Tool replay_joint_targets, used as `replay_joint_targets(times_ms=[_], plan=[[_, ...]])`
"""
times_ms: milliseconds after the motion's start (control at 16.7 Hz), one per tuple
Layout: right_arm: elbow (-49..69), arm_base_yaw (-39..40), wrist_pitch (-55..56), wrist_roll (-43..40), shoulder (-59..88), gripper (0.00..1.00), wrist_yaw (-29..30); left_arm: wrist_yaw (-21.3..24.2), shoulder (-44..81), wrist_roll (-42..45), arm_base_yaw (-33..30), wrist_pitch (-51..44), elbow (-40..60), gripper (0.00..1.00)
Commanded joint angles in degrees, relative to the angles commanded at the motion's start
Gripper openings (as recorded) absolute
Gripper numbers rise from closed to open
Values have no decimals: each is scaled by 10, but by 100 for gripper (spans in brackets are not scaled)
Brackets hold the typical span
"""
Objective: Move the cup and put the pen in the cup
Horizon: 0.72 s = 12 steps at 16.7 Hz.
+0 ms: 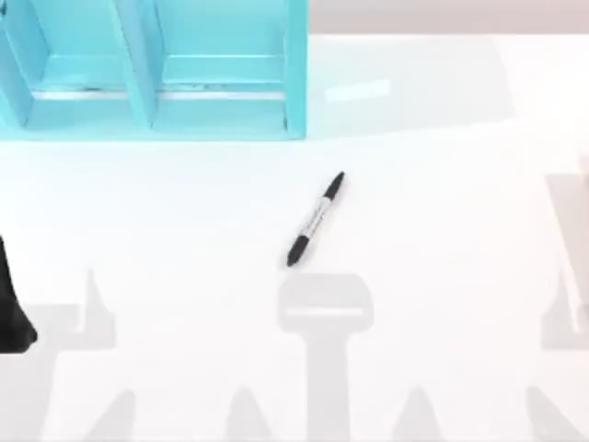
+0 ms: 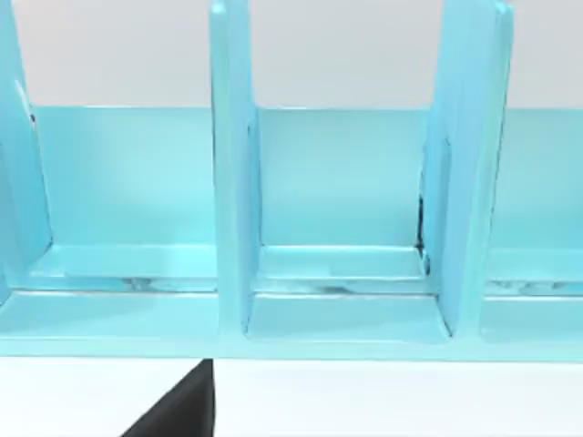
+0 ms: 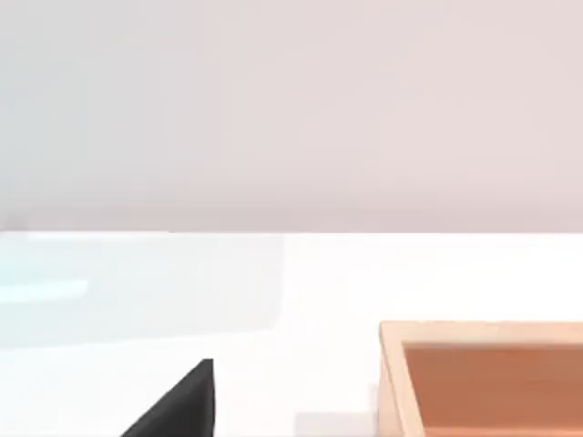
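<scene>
The pen [image 1: 315,219], slim and black with a grey middle, lies flat on the white table near its centre, slanting from lower left to upper right. The cup is out of view. My left arm [image 1: 13,308] sits as a dark shape at the table's left edge, far from the pen. A black part of the left gripper [image 2: 178,410] shows in the left wrist view, facing the blue shelf. A black part of the right gripper [image 3: 178,405] shows in the right wrist view, low over the white table.
A light-blue shelf unit [image 1: 152,78] with upright dividers [image 2: 232,182] stands at the back left of the table. A shallow wooden box [image 3: 483,378] with a pale rim lies on the table in the right wrist view. Grey shadows fall along the front of the table.
</scene>
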Motion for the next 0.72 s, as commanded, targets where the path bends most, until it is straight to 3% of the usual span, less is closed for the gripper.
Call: replay_joint_targets(times_ms=[360, 720], plan=[[60, -21, -54, -19, 60, 100, 0, 0, 0, 0, 0, 0, 0, 100], [298, -94, -248, -88, 320, 100, 2, 0, 0, 0, 0, 0, 0, 100]])
